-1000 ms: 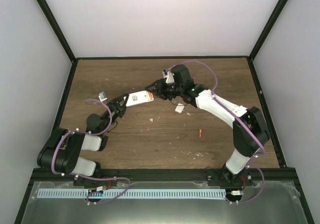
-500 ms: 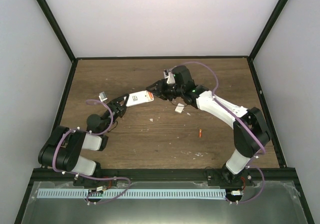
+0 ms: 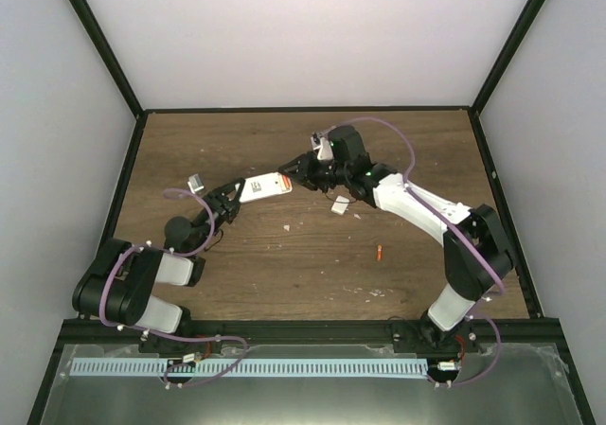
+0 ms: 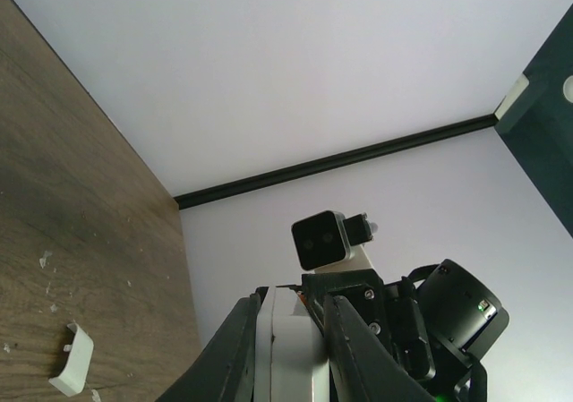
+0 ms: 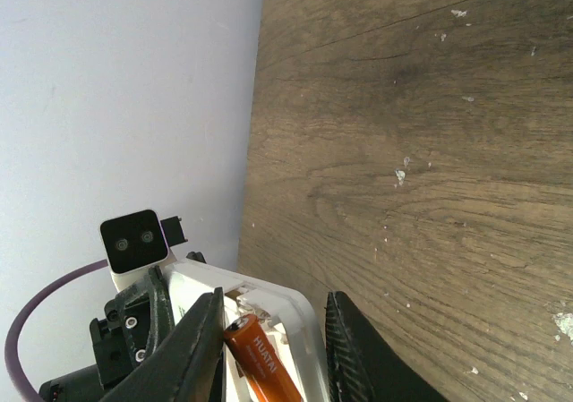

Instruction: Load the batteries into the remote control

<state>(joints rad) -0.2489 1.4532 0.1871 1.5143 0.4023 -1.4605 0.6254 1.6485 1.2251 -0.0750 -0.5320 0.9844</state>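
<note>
One battery (image 5: 260, 363) is at the part-open right gripper (image 5: 269, 339) and should be slid in straight while the remote control (image 3: 265, 187) is being held by the left gripper (image 3: 228, 200).

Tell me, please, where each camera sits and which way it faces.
Top: above and behind the bases, looking down on the table; both arms show, left gripper and right gripper at the remote.
Left wrist: looking along its fingers, which clamp the remote, at the right wrist's camera.
Right wrist: looking along its fingers, over a battery, at the left wrist's camera.
Shared: both wrist views show the remote; each faces the other.
</note>
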